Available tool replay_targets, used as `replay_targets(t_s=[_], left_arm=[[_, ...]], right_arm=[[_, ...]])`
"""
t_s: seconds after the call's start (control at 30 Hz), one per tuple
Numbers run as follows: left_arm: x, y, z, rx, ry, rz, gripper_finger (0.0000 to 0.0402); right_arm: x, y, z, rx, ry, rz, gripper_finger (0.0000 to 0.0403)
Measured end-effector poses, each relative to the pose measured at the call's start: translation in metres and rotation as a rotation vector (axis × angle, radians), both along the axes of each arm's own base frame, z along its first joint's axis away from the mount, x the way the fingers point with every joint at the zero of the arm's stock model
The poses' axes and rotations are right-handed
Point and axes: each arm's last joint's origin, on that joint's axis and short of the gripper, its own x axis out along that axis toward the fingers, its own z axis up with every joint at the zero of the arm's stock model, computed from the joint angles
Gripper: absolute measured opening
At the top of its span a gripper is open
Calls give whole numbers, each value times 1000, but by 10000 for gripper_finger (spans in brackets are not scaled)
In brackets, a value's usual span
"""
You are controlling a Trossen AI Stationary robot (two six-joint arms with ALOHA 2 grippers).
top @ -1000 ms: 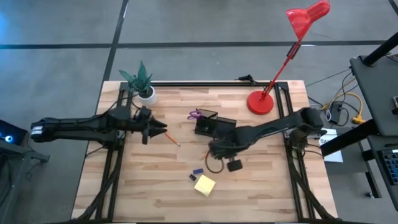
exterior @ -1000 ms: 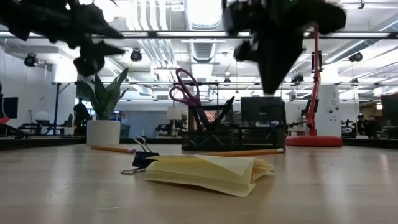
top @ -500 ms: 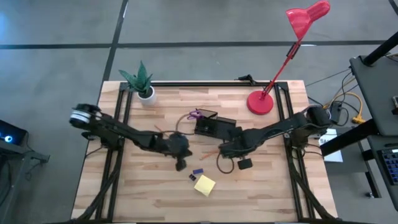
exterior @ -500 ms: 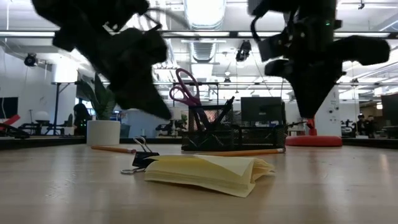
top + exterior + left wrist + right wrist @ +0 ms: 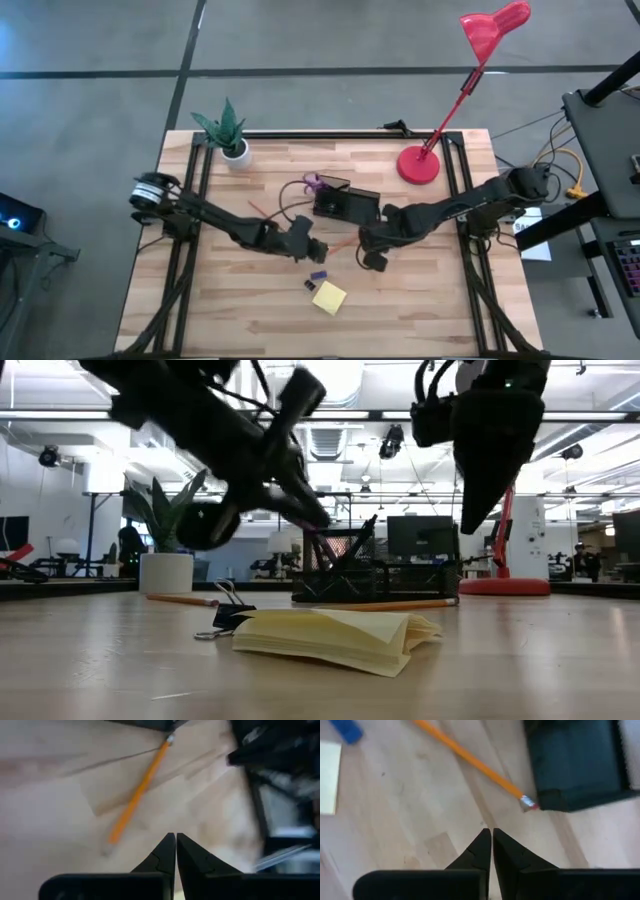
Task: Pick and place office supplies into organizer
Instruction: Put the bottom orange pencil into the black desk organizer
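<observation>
The black organizer [image 5: 345, 203] stands at the table's middle, with purple-handled scissors [image 5: 313, 183] upright in it. In front of it an orange pencil [image 5: 137, 795] [image 5: 470, 757] lies flat on the wood. Its eraser end [image 5: 527, 802] is beside the organizer [image 5: 575, 765]. My left gripper [image 5: 320, 250] [image 5: 175, 840] is shut and hangs over the table near the pencil's tip. My right gripper [image 5: 365, 245] [image 5: 487, 837] is shut well above the wood near the eraser end [image 5: 468, 525]. A second pencil [image 5: 262, 210] lies farther left. A yellow sticky-note pad [image 5: 329, 297], a blue piece [image 5: 318, 275] and a black clip [image 5: 225, 615] lie toward the near edge.
A potted plant [image 5: 230, 135] stands at the far left corner. The red lamp's base [image 5: 420, 165] sits at the far right, and its stem leans out past the far edge. Bare wood lies along the near edge on both sides of the pad.
My left arm has swung from the far left, near the plant, toward the table's middle and down, ending in front of the organizer. My right gripper has shifted a little toward the table's right edge. The supplies on the table have stayed where they were.
</observation>
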Motion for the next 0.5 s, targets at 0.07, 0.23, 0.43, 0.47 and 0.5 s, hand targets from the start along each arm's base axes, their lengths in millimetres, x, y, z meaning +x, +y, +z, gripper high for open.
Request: replay_targets(t_s=[0.07, 0.23, 0.43, 0.47, 0.5], left_arm=[[-2, 1, 3, -80, 1, 57, 0], [-4, -3, -2, 3, 110, 27, 0], [11, -14, 18, 421, 217, -138, 0], [15, -17, 14, 443, 227, -160, 0], [17, -19, 6, 457, 258, -173, 0]], right_arm=[[1, -1, 3, -28, -20, -33, 9], [7, 1, 13, -250, -72, 50, 9], [8, 4, 23, -534, -39, 273, 9], [8, 3, 23, -542, -34, 288, 9], [8, 3, 23, -547, -29, 295, 9]])
